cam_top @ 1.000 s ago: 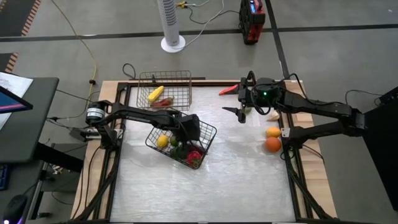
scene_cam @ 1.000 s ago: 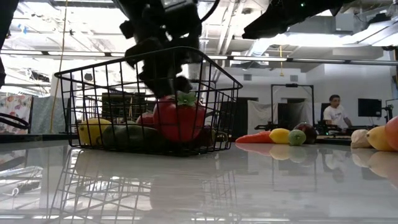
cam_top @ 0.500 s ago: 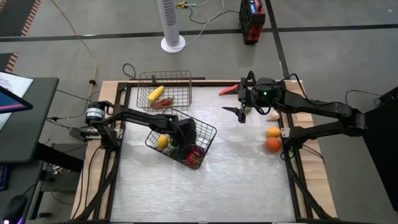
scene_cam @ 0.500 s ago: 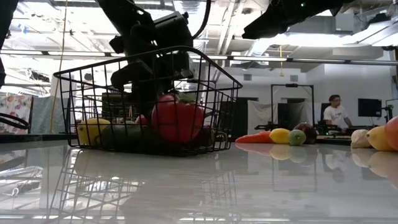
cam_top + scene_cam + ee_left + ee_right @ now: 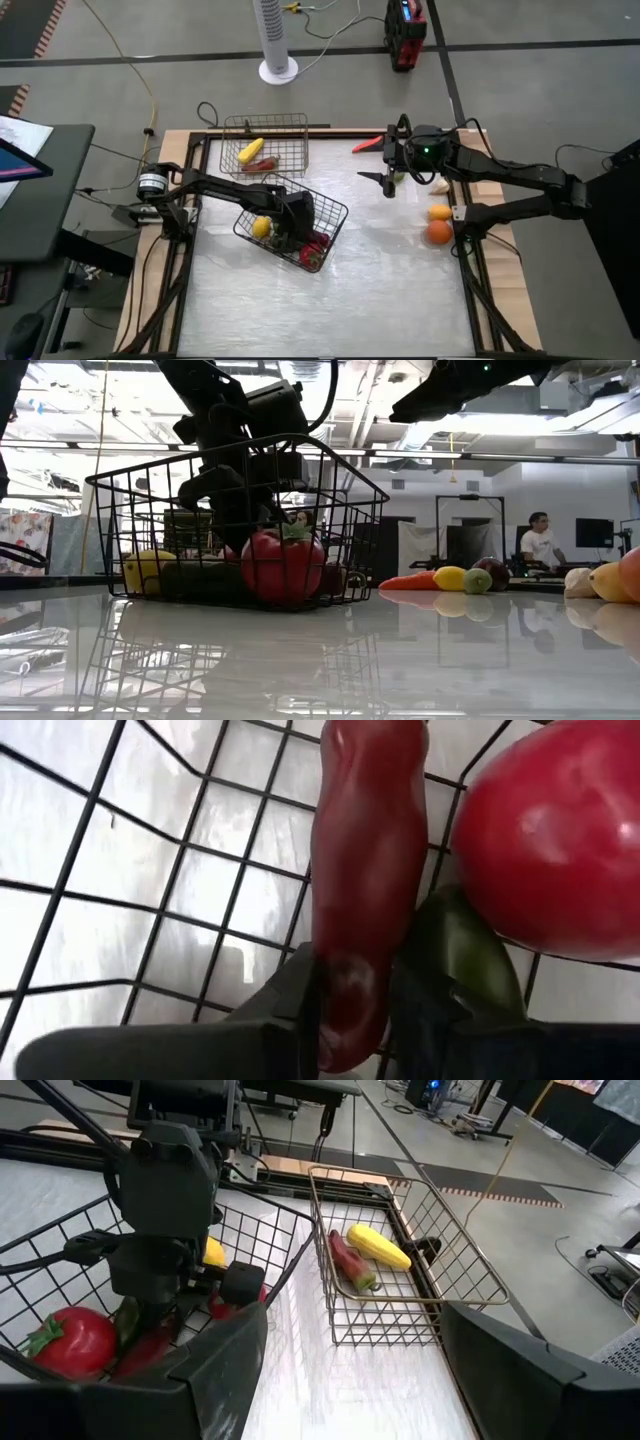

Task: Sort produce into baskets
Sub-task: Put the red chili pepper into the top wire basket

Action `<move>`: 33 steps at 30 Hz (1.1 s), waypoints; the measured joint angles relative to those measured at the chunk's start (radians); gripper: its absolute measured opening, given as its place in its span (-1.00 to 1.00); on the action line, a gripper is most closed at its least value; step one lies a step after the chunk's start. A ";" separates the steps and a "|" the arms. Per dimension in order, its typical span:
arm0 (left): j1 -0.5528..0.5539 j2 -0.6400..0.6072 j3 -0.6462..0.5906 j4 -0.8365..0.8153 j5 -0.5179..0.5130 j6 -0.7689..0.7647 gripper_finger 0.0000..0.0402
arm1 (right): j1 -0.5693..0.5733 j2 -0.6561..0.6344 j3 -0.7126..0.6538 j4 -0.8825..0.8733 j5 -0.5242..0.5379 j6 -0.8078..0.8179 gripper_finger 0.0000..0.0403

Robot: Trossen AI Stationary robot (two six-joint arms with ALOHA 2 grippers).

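left pincer (image 5: 352, 1020) clamps long red pepper (image 5: 365, 870) (inside dark basket (image 5: 330, 215)) | right pincer (image 5: 388, 180) agape, aloft

We note a pale, glossy counter (image 5: 380, 290) in a wooden frame. On it stand a dark wire basket (image 5: 335, 212) near the middle and a lighter wire basket (image 5: 300, 122) at the far edge. Loose produce lies along the right side: two orange fruits (image 5: 438, 232) together near the edge, a pale piece (image 5: 440, 185) and a red pepper (image 5: 366, 144) farther back. In the low view we also see a yellow fruit (image 5: 450, 577) and a green one (image 5: 477, 581).
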 joint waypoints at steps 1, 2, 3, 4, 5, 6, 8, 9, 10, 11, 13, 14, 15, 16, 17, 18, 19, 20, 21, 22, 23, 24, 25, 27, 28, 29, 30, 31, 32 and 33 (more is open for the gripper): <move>0.000 -0.002 0.001 -0.002 0.000 -0.009 -0.64 | 0.000 0.000 0.000 0.000 0.000 0.000 0.61; 0.000 -0.007 0.003 -0.011 -0.001 -0.016 -0.64 | 0.000 0.000 0.000 -0.001 0.000 0.000 0.61; 0.000 -0.009 0.010 -0.032 -0.002 -0.020 -0.64 | 0.000 0.000 0.000 -0.001 0.000 0.000 0.61; 0.000 -0.014 0.022 -0.052 -0.004 -0.021 -0.64 | 0.000 0.000 0.000 -0.001 0.000 0.000 0.61; 0.000 -0.020 0.039 -0.076 -0.005 -0.021 -0.64 | 0.000 0.000 0.000 -0.002 0.000 0.000 0.61; 0.000 -0.027 0.057 -0.101 -0.010 -0.021 -0.64 | 0.000 0.000 0.000 -0.003 0.000 0.000 0.61; 0.000 -0.042 0.092 -0.152 -0.017 -0.021 -0.64 | 0.000 0.000 0.000 -0.003 0.000 0.000 0.61; 0.000 -0.049 0.109 -0.175 -0.023 -0.018 -0.64 | 0.000 0.000 0.000 -0.003 0.000 0.000 0.61; 0.000 -0.058 0.126 -0.202 -0.033 -0.013 -0.64 | 0.000 0.000 0.000 -0.003 0.000 0.000 0.61; 0.000 -0.065 0.142 -0.231 -0.044 -0.010 -0.63 | 0.000 0.000 0.000 -0.003 0.000 0.000 0.61; 0.000 -0.082 0.169 -0.286 -0.064 -0.007 -0.62 | 0.000 0.000 0.000 -0.003 0.000 0.000 0.61; 0.001 -0.088 0.182 -0.308 -0.072 -0.006 -0.61 | 0.000 0.000 0.000 -0.004 0.000 0.000 0.61; 0.003 -0.096 0.192 -0.324 -0.079 -0.005 -0.61 | 0.000 0.000 0.000 -0.004 0.000 0.000 0.61; 0.003 -0.100 0.202 -0.341 -0.082 -0.009 -0.61 | 0.000 0.000 0.000 -0.004 0.000 0.000 0.61; 0.003 -0.102 0.208 -0.357 -0.082 -0.014 -0.61 | 0.000 0.000 0.000 -0.004 0.000 0.000 0.61; 0.003 -0.102 0.212 -0.374 -0.083 -0.019 -0.62 | 0.000 0.000 0.000 -0.004 0.000 0.000 0.61; 0.003 -0.102 0.212 -0.396 -0.086 -0.021 -0.62 | 0.000 0.000 0.000 -0.004 0.000 0.000 0.61; 0.003 -0.100 0.211 -0.424 -0.093 -0.027 -0.62 | 0.000 0.000 0.000 -0.005 0.000 0.000 0.61; 0.003 -0.097 0.207 -0.447 -0.104 -0.033 -0.61 | 0.000 0.000 0.000 -0.004 0.000 0.000 0.61; 0.003 -0.090 0.202 -0.464 -0.111 -0.038 -0.61 | 0.000 0.000 0.000 -0.005 0.000 0.000 0.61; 0.003 -0.084 0.195 -0.471 -0.119 -0.039 -0.61 | 0.000 0.000 0.000 -0.004 0.000 0.000 0.61; 0.003 -0.082 0.185 -0.483 -0.132 -0.036 -0.61 | 0.001 0.000 0.000 -0.004 0.000 0.000 0.61; 0.003 -0.082 0.169 -0.501 -0.151 -0.026 -0.61 | 0.001 0.000 0.000 -0.004 0.000 0.000 0.61; 0.003 -0.082 0.137 -0.508 -0.184 0.002 -0.61 | 0.003 0.000 0.000 -0.003 0.000 0.000 0.61; 0.003 -0.081 0.125 -0.500 -0.202 0.013 -0.61 | 0.006 0.000 0.000 -0.003 0.000 0.000 0.61; 0.003 -0.081 0.120 -0.497 -0.219 0.016 -0.61 | 0.010 0.000 0.000 -0.002 0.000 0.000 0.61; 0.006 -0.081 0.116 -0.505 -0.235 0.018 -0.61 | 0.013 0.000 0.000 -0.001 0.000 0.000 0.61; 0.007 -0.082 0.116 -0.512 -0.242 0.018 -0.61 | 0.014 0.000 0.000 0.000 -0.001 0.000 0.61; 0.009 -0.082 0.117 -0.513 -0.244 0.018 -0.61 | 0.014 0.000 0.000 0.001 -0.001 0.000 0.61; 0.011 -0.081 0.124 -0.527 -0.244 0.018 -0.61 | 0.014 0.000 0.000 0.001 -0.001 0.000 0.61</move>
